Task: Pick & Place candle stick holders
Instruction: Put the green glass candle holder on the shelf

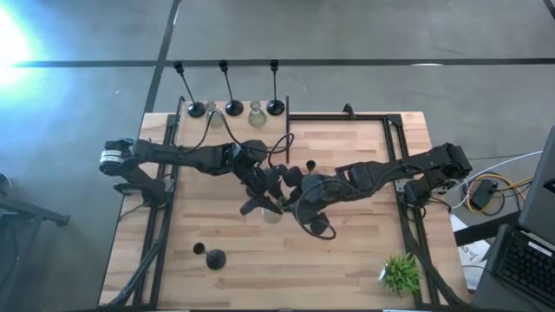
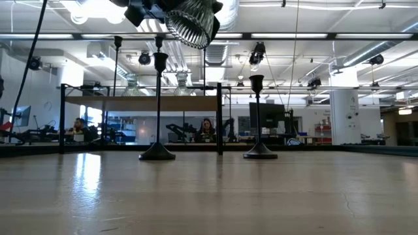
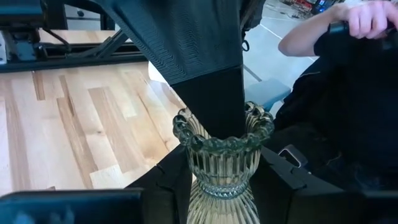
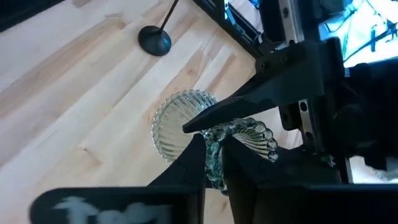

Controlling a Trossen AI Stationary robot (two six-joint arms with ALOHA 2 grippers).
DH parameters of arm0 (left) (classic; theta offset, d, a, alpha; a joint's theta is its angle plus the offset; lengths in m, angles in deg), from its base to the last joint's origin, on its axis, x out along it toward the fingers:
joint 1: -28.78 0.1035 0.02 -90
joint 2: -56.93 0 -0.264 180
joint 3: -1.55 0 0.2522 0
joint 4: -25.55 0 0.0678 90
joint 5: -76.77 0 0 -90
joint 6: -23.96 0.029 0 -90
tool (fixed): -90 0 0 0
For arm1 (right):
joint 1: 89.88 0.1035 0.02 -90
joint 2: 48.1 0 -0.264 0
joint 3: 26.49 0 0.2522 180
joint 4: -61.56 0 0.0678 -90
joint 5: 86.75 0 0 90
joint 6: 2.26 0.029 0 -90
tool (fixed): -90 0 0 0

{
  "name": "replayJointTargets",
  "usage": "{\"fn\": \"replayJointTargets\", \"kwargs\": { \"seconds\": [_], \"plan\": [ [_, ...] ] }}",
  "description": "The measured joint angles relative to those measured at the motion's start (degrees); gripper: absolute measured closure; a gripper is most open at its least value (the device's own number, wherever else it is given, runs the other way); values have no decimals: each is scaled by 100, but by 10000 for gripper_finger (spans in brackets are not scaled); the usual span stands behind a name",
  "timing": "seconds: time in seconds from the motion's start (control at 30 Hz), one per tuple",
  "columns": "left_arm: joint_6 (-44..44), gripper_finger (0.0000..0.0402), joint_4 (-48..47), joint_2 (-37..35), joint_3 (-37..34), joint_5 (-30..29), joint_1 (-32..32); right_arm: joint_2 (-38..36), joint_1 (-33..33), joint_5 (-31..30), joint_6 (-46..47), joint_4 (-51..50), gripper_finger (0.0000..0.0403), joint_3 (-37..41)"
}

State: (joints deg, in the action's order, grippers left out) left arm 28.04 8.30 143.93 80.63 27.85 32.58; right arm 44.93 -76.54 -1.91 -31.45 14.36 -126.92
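glass holder (image 3: 222,167), both grippers gripping it

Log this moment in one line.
left tool: grips waist of ribbed pale-green glass candle holder | right tool: pinching its rim | lifted

A pale butcher-block wooden surface (image 1: 347,165) with a black metal frame (image 1: 395,139) along its edges stands on a grey concrete floor (image 1: 364,35). A small green potted plant (image 1: 400,272) sits near one corner of the surface. Beside that corner are a black keyboard (image 1: 529,260) and a tangle of yellow and white cables (image 1: 487,192). In the low view, two seated people (image 2: 206,129) show in the room beyond.
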Motion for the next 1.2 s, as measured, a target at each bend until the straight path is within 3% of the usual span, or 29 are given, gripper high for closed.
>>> {"fn": "replayJointTargets", "kwargs": {
  "seconds": [0.3,0.43,0.53,0.8,1.2],
  "plan": [
    [115,275,-94,-49,2,20,17,-230,7,-535,968,-400,255,-13],
    [245,275,-151,-250,2,-24,28,-429,-36,-576,1872,-1217,230,-11],
    [353,275,-185,-470,2,-514,37,-569,-56,-566,2571,-1711,223,87],
    [619,275,-560,-1446,2,-3081,39,-1038,-66,-688,3369,-1850,221,1024],
    [162,275,-395,-2755,-712,-6926,82,-2851,-67,-2946,4880,-1338,244,2812]
  ]
}}
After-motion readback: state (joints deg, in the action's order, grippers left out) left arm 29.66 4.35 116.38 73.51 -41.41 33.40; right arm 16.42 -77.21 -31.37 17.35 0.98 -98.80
